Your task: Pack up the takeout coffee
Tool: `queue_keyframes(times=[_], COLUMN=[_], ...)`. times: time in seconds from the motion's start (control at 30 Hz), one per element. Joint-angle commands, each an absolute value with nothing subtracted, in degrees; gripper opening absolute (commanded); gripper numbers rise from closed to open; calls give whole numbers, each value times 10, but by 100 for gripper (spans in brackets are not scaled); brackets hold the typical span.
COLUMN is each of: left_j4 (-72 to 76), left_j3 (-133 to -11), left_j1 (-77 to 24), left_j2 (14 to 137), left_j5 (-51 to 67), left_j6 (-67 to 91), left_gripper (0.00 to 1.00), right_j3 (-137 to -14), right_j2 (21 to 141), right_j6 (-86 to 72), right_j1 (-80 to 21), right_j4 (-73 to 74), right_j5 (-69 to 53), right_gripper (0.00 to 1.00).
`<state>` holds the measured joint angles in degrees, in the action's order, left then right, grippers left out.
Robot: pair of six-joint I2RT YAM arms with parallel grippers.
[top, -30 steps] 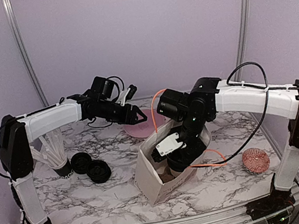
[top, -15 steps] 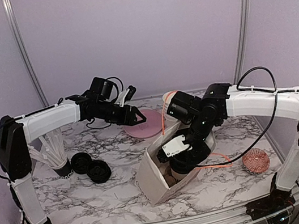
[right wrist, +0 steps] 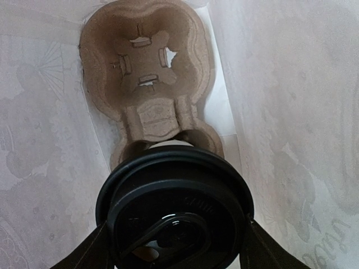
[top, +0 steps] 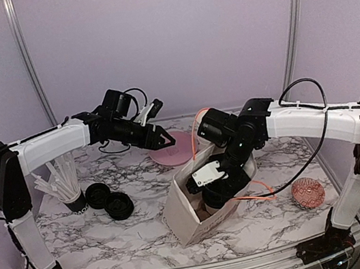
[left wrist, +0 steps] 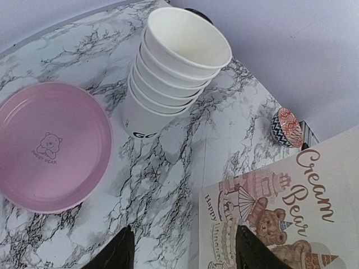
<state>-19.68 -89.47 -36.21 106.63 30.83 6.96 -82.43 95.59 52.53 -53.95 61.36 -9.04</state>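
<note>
The bag (right wrist: 280, 112) surrounds your right gripper (right wrist: 176, 232), which reaches down into it. On the bag's floor, straight beyond the gripper, lies the carrier (right wrist: 146, 73). Its far socket is empty and its near one seems to sit right under the cup (right wrist: 174, 190). The gripper pinches that lidded cup by its sides, axis in line with its reach, so I judge a straight descent seats it. Your left gripper (left wrist: 185, 249) hangs spread and empty outside the bag, well apart from the cup.
</note>
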Motion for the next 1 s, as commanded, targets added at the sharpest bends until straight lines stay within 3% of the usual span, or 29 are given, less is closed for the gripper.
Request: queue_keyframes(times=[0.0,0.23,0.5,0.73,0.97], left_j4=[-208,-213,-234,-247,-248], left_j3=[-888,-868,-895,-925,-970], left_j1=[-362,-391,-474,-518,-519], left_j2=[997,874,862,899,950], left_j5=[357,384,359,315,324], left_j6=[44,3,-8,19,47], left_gripper=[64,71,74,67,45], right_j3=[-829,-858,-888,-894,-891], right_j2=[984,977,992,993,990], right_j6=[524,519,514,502,500], right_j1=[-537,-537,-537,-537,-537], right_j4=[696,712,721,719,714], right_j5=[-138,-148,-161,-153,-145], right_gripper=[64,79,77,72,72])
